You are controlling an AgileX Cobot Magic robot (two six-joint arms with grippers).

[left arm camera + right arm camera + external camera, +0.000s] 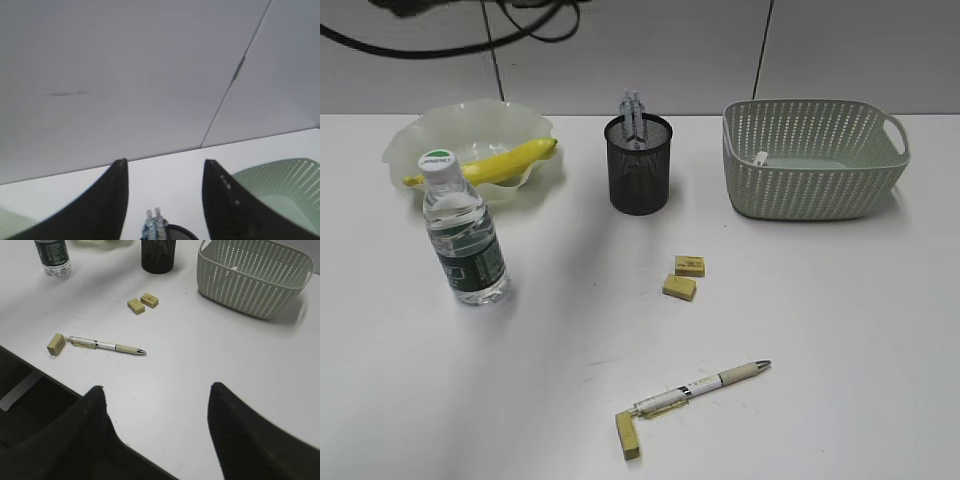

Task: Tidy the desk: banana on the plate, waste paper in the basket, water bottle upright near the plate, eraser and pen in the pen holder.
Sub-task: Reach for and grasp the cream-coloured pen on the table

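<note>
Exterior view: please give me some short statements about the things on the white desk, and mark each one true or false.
1. The bright-yellow curved banana lies in the pale-green ruffled plate. True.
2. The clear plastic water bottle lies on its side. False: it stands upright, in front of the plate.
3. The white pen is inside the black wire-mesh pen holder. False: it lies on the desk, near the front edge.
4. Two small yellowish eraser blocks lie side by side on the desk. True.
5. The sage-green perforated basket is tipped over. False: it stands upright.
</note>
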